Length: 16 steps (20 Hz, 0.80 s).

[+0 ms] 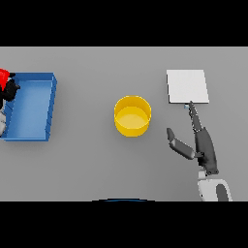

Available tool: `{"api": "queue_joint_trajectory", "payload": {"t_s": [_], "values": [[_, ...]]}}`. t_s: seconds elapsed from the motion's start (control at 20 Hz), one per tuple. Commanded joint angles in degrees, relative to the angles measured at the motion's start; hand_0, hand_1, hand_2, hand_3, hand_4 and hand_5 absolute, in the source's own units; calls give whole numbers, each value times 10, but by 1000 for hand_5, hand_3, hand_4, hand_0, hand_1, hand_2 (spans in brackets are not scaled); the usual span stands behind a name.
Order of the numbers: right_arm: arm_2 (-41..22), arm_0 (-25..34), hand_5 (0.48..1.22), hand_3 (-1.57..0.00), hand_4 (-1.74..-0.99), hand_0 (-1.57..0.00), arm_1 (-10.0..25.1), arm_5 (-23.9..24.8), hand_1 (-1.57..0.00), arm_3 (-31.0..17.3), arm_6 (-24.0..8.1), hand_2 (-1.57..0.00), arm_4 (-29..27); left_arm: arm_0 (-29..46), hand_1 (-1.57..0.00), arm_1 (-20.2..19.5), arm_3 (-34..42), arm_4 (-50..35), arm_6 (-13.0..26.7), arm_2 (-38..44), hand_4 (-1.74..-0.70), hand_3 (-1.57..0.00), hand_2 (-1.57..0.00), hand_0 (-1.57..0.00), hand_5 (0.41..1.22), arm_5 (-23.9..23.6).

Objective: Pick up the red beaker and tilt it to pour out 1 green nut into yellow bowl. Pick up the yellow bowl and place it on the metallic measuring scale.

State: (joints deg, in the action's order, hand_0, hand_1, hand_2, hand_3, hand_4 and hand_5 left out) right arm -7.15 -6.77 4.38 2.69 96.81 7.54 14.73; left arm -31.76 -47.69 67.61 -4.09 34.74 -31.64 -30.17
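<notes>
Gripping the red beaker (4, 76) at the tabletop's left edge, the left hand (9, 90) sits beside a blue tray (50, 104); the yellow bowl (132, 116) stands mid-table; the scale (187, 86) lies toward the right edge, the right hand (199, 143) spread wide below it, fingertips at its near edge

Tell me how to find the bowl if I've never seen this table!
Look at the middle of the grey table, between the blue tray on the left and the pale square scale on the right. The yellow bowl stands there alone. It is the only round, yellow thing.
</notes>
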Motion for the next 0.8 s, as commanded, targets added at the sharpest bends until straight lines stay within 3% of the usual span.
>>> {"api": "queue_joint_trajectory", "payload": {"t_s": [0.0,0.05,0.1,0.15,0.2,0.25,0.3,0.4,0.55,0.6,0.75], "values": [[-5,-10,663,1,-1203,1,-2,0,1,1,7,1,3,1,-1571,-2,-3,-2,2,-6,-1741,-1546,-1571,-1571,1039,-4],[-2,-10,664,1,-1205,1,-1,0,1,2,9,1,1,-8,-1571,-5,-18,0,2,-18,-1741,-1551,-1571,-1571,967,-2],[-4,-15,667,1,-1202,1,-1,1,1,3,21,1,4,-1,-1571,-14,-5,-3,-2,-28,-1667,-1555,-1571,-1571,908,3],[-6,-15,664,1,-1197,1,-3,3,1,3,17,1,7,3,-1571,-21,1,-5,3,-33,-1530,-1503,-1571,-1571,865,12],[-6,-15,663,1,-1192,1,-3,2,1,3,16,1,5,3,-1449,-22,3,-6,1,-34,-1374,-1362,-1432,-1564,830,20],[0,-9,663,1,-1188,1,-2,1,1,0,8,1,-1,10,-1180,-29,27,-27,-4,-37,-1229,-1129,-1187,-1457,803,57],[-1,-16,664,1,-1187,1,0,-1,1,4,19,1,-2,16,-944,-37,37,-47,0,-37,-1120,-903,-959,-1166,778,90],[-12,-24,665,1,-1181,1,-6,3,1,13,18,1,9,20,-604,-57,49,-70,-1,-36,-968,-577,-613,-746,740,135],[-7,-20,667,1,-1187,1,-5,1,1,5,5,1,5,18,-309,-62,54,-84,-7,-35,-851,-295,-313,-381,698,162],[-12,-24,666,1,-1189,1,-6,1,1,11,10,1,8,20,-247,-65,60,-90,-6,-32,-831,-236,-251,-305,688,165],[-12,-16,663,1,-1187,1,-7,3,1,17,-13,1,11,17,-126,-61,57,-88,-12,-30,-797,-120,-128,-156,678,159]]}}
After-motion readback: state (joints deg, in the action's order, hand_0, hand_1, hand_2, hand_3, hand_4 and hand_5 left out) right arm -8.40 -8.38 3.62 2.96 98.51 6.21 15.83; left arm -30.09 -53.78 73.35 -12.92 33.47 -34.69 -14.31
